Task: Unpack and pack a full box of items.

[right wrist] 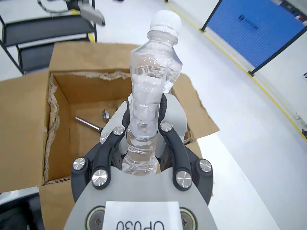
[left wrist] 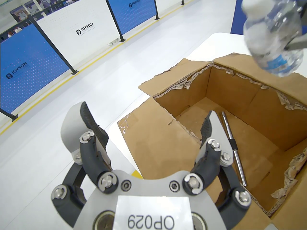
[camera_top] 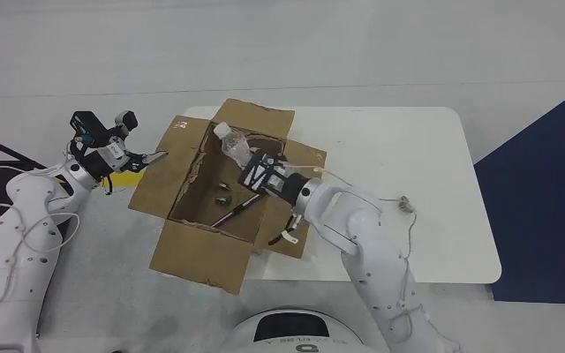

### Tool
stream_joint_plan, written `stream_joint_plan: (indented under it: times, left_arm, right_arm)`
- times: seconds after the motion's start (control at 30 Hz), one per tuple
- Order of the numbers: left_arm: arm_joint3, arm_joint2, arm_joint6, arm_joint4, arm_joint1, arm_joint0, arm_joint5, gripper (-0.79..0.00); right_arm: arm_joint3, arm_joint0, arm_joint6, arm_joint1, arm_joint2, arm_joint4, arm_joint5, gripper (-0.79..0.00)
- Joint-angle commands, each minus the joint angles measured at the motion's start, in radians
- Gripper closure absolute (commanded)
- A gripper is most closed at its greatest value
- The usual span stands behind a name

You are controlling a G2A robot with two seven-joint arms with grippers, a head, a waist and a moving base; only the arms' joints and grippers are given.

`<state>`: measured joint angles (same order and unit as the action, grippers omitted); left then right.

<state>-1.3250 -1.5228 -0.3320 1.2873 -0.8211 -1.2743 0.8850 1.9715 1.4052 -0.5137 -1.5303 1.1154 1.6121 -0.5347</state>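
one box (camera_top: 199, 251); one bottle (right wrist: 148, 84) grasped by right tool (right wrist: 146, 111); left tool (left wrist: 146, 113) released; one rod (left wrist: 231, 144) inside box.

Box (left wrist: 239, 92): brown corrugated cardboard, matt; torn edges rough, fluting exposed; glossy clear tape (left wrist: 128, 124) on one flap. Bottle (right wrist: 146, 92): thin clear plastic, crumpled, glossy; cap (right wrist: 165, 21) white plastic, matt. Rod (left wrist: 233, 149) in box: polished metal, smooth, w/ dark band. Left gripper (left wrist: 146, 113): matt grey metal plate, black plastic links, shiny screws; pads (left wrist: 96, 128) black, ribbed, rubber-like. Table (camera_top: 397, 176): white, smooth.
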Motion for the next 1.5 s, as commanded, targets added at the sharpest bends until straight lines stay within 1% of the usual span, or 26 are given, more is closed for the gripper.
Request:
stream_joint_plan:
  times: [0.0, 0.27, 0.33, 0.4, 0.5, 0.63, 0.77, 0.83, 0.9, 1.07, 1.23, 1.3, 1.47]
  left_arm:
    - [0.000, 0.000, 0.000, 0.000, 0.000, 0.000, 0.000, -0.785]
    - [0.000, 0.000, 0.000, 0.000, 0.000, 0.000, 0.000, -0.785]
    - [0.000, 0.000, 0.000, 0.000, 0.000, 0.000, 0.000, -0.785]
    - [0.000, 0.000, 0.000, 0.000, 0.000, 0.000, 0.000, -0.785]
    - [0.000, 0.000, 0.000, 0.000, 0.000, 0.000, 0.000, -0.785]
    - [0.000, 0.000, 0.000, 0.000, 0.000, 0.000, 0.000, -0.785]
    - [0.000, 0.000, 0.000, 0.000, 0.000, 0.000, 0.000, -0.785]
    - [0.000, 0.000, 0.000, 0.000, 0.000, 0.000, 0.000, -0.785]
    - [0.000, 0.000, 0.000, 0.000, 0.000, 0.000, 0.000, -0.785]
    - [0.000, 0.000, 0.000, 0.000, 0.000, 0.000, 0.000, -0.785]
    - [0.000, 0.000, 0.000, 0.000, 0.000, 0.000, 0.000, -0.785]
    - [0.000, 0.000, 0.000, 0.000, 0.000, 0.000, 0.000, -0.785]
    - [0.000, 0.000, 0.000, 0.000, 0.000, 0.000, 0.000, -0.785]
  right_arm:
    - [0.015, 0.029, 0.035, 0.006, 0.022, -0.018, -0.008, 0.000]
    - [0.015, 0.029, 0.035, 0.006, 0.022, -0.018, -0.008, 0.000]
    - [-0.008, 0.019, 0.069, 0.006, 0.042, -0.038, 0.043, 0.000]
    - [-0.015, 0.028, 0.134, 0.007, 0.103, -0.104, 0.111, 0.000]
    - [0.009, 0.096, 0.228, 0.019, 0.242, -0.174, 0.171, 0.000]
    - [-0.002, 0.179, 0.304, 0.034, 0.401, -0.258, 0.187, 0.000]
    - [-0.045, 0.212, 0.315, 0.045, 0.500, -0.316, 0.201, 0.000]
    - [-0.082, 0.211, 0.288, 0.049, 0.529, -0.308, 0.231, 0.000]
    - [-0.134, 0.193, 0.242, 0.052, 0.539, -0.332, 0.241, 0.000]
    - [-0.247, 0.129, 0.065, 0.060, 0.552, -0.383, 0.282, 0.000]
    - [-0.308, 0.087, -0.041, 0.065, 0.559, -0.439, 0.332, 0.000]
    - [-0.329, 0.078, -0.096, 0.068, 0.559, -0.467, 0.338, 0.000]
    - [-0.367, 0.049, -0.186, 0.075, 0.566, -0.508, 0.362, 0.000]
